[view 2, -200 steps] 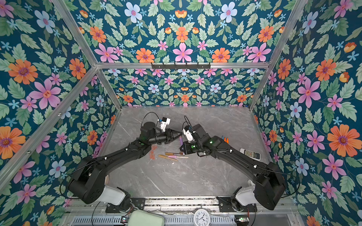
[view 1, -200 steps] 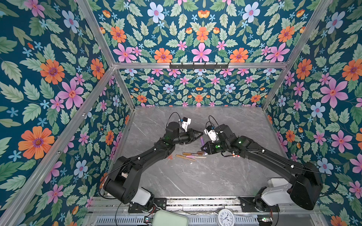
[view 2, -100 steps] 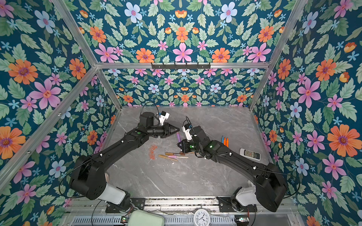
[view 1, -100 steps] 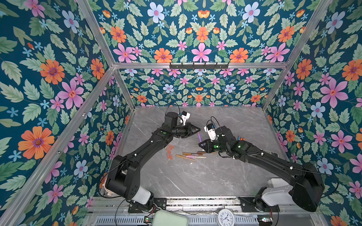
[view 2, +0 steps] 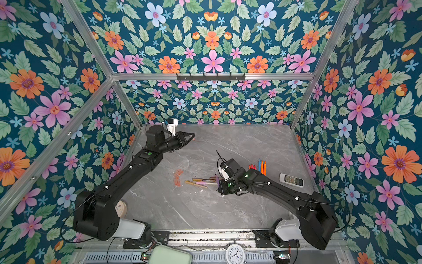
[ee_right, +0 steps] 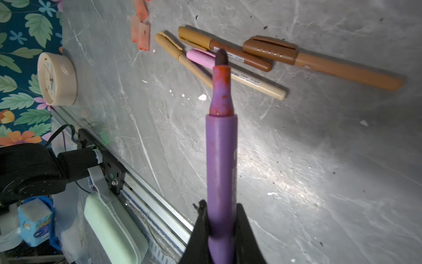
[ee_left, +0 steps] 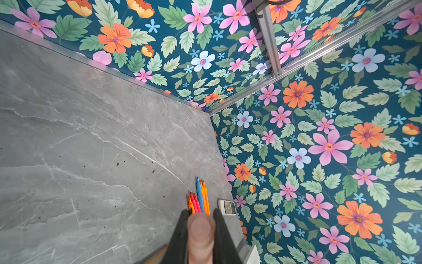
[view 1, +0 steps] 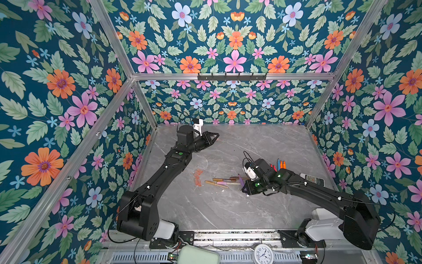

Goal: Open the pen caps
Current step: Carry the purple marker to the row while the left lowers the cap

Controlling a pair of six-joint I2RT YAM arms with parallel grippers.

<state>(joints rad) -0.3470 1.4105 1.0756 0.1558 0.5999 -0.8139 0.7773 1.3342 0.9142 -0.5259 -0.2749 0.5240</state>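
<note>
1. Our left gripper [ee_left: 201, 212] hangs over the back left of the table [view 1: 228, 212], its fingers [ee_left: 180, 235] clamped on a pinkish cap [ee_left: 201, 237].
2. Our right gripper [ee_right: 220, 212] sits low near mid-table, fingers shut tight on a purple pen [ee_right: 221, 148] whose dark tip is bare.
3. Just past that tip we see four capped pens [ee_right: 228, 54] in brown, tan and pink lying close together on the table.
4. Orange loose caps [view 1: 197, 177] lie just left of those pens in both top views.
5. Near the right wall, orange, red-pink and blue bare pens [view 1: 279, 164] lie side by side, a remote [view 2: 291, 180] just beside them.
</note>
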